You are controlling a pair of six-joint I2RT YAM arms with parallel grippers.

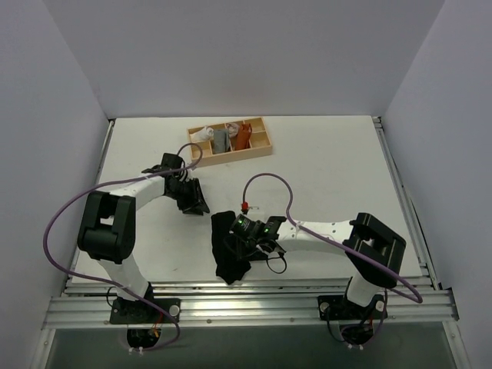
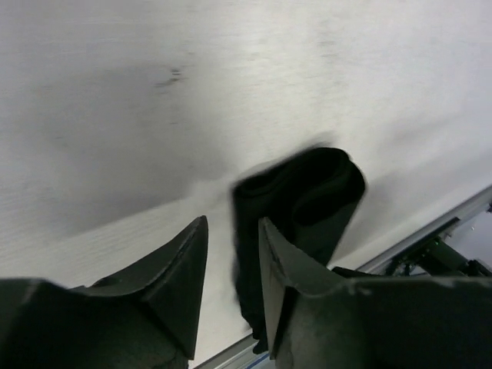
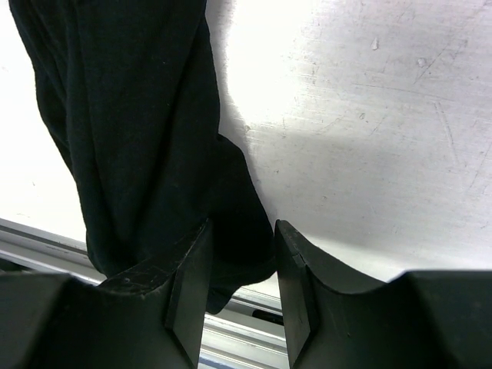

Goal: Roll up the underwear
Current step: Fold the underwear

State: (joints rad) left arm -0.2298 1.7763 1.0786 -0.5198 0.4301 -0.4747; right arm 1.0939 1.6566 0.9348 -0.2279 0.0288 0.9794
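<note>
The underwear point(image 1: 229, 254) is a black cloth, folded into a long thick strip that lies near the table's front edge. In the left wrist view one end of the underwear point(image 2: 307, 196) shows as a soft rolled fold. My right gripper point(image 1: 246, 243) sits over the strip's right side. In the right wrist view the underwear point(image 3: 138, 138) bulges between the fingertips, and my right gripper point(image 3: 243, 224) is still part open around that fold. My left gripper point(image 1: 194, 201) hovers off to the upper left of the cloth. Its jaws stand open, and my left gripper point(image 2: 232, 221) has only table between them.
A small wooden tray point(image 1: 234, 158) at the back holds a white roll point(image 1: 206, 134), a grey roll point(image 1: 221, 140) and an orange-brown roll point(image 1: 243, 137). A metal rail point(image 1: 254, 304) runs along the near edge, just past the cloth's lower end.
</note>
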